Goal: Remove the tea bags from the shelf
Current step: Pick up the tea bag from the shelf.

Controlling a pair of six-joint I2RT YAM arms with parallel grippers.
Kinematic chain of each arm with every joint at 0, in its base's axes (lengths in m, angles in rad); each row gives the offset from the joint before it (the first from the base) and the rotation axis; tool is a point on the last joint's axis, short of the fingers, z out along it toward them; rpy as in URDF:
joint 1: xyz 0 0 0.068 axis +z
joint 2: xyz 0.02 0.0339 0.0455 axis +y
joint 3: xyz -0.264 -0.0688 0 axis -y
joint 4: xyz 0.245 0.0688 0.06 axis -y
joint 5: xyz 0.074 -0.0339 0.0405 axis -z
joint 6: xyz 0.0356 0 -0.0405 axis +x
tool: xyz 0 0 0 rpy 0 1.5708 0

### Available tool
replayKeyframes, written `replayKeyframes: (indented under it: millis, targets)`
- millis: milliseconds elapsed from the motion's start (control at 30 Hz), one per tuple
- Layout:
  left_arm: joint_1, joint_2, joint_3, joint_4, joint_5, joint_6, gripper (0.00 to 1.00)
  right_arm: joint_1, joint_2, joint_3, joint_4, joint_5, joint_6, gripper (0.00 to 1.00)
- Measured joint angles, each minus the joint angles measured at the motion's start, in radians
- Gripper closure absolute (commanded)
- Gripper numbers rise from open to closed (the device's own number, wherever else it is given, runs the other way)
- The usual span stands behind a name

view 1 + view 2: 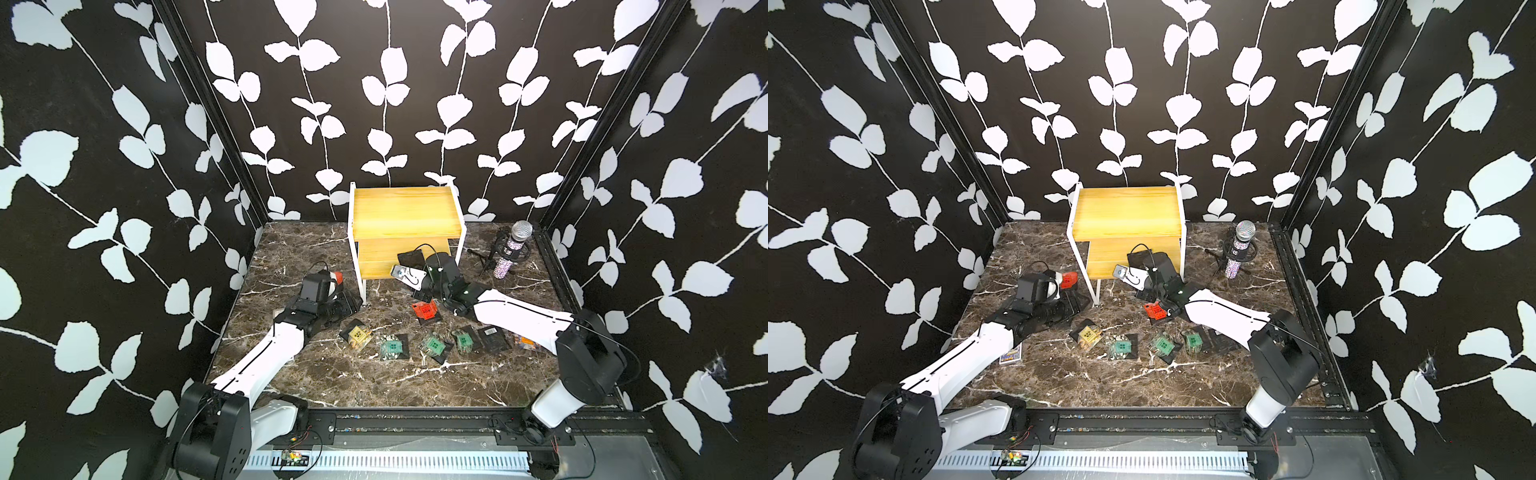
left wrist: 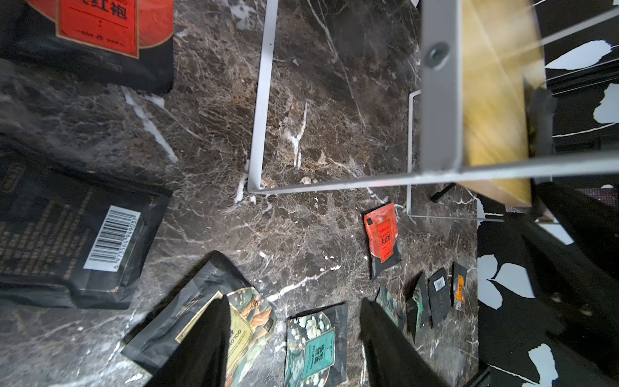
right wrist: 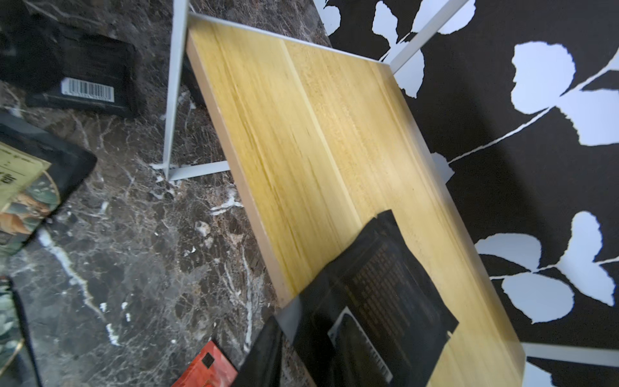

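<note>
The shelf (image 1: 405, 210) (image 1: 1127, 210) stands at the back middle, its yellow upper board bare. One black tea bag (image 1: 409, 257) (image 3: 385, 268) lies on the lower board and overhangs its front edge. My right gripper (image 1: 417, 266) (image 3: 308, 351) is closing on that tea bag's near edge. Several tea bags lie on the marble: red (image 1: 426, 309), yellow (image 1: 356, 333), green (image 1: 392, 347) and a black one with a barcode (image 1: 492, 336). Left of the shelf, my left gripper (image 1: 347, 305) (image 2: 294, 335) hangs open and holds nothing, near a yellow tea bag.
A glittery microphone (image 1: 513, 249) on a small stand is at the back right. A red tea bag (image 1: 336, 276) (image 2: 97, 26) and a black barcoded one (image 2: 83, 241) lie by the left wrist. A blue-and-white card (image 1: 1011, 356) peeks from under the left arm.
</note>
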Motion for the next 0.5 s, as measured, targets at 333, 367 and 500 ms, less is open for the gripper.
replayKeyframes:
  millis: [333, 367, 500]
  targets:
    - [0.0, 0.003, 0.0, 0.0, 0.003, -0.003, 0.43, 0.003, -0.045, -0.011, -0.038, -0.015, 0.015, 1.0]
    - [0.0, 0.003, 0.0, 0.0, 0.003, -0.003, 0.43, 0.003, -0.048, -0.011, -0.045, -0.015, 0.016, 1.0]
    - [0.0, 0.003, 0.0, 0.0, 0.003, -0.004, 0.43, 0.007, -0.061, -0.011, -0.065, -0.015, 0.016, 1.0]
